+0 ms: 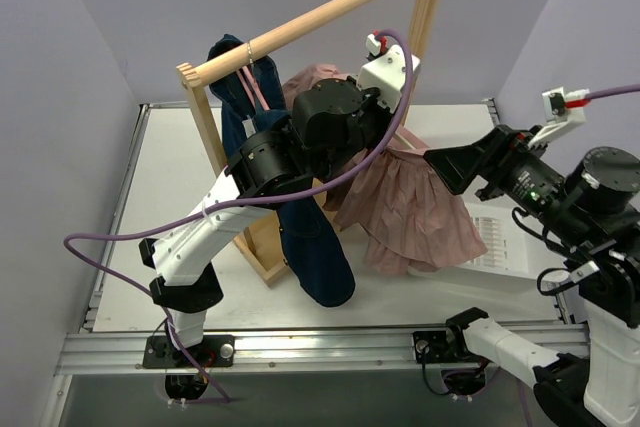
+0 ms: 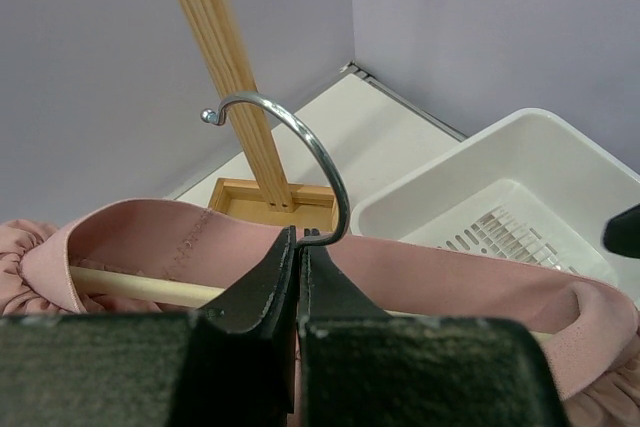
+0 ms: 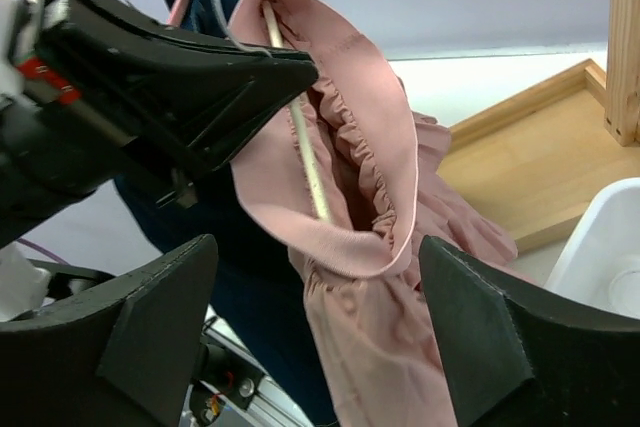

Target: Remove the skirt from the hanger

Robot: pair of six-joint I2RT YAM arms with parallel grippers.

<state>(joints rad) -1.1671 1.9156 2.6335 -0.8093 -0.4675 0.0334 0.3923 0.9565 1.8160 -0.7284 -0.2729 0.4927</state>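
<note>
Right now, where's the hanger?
Centre of the left wrist view: the hanger is pinched just below its hook by the left tool. Its bar runs inside the waistband of the skirt, with the white basket behind on the right.

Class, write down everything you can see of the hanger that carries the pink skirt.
The hanger is slim, with a cream, wood-like bar and a silver metal hook. The hook stands upright and catches nothing in the left wrist view. The left gripper is shut on the base of the hook. The waistband of the pink skirt loops around the bar and covers both its ends.
</note>
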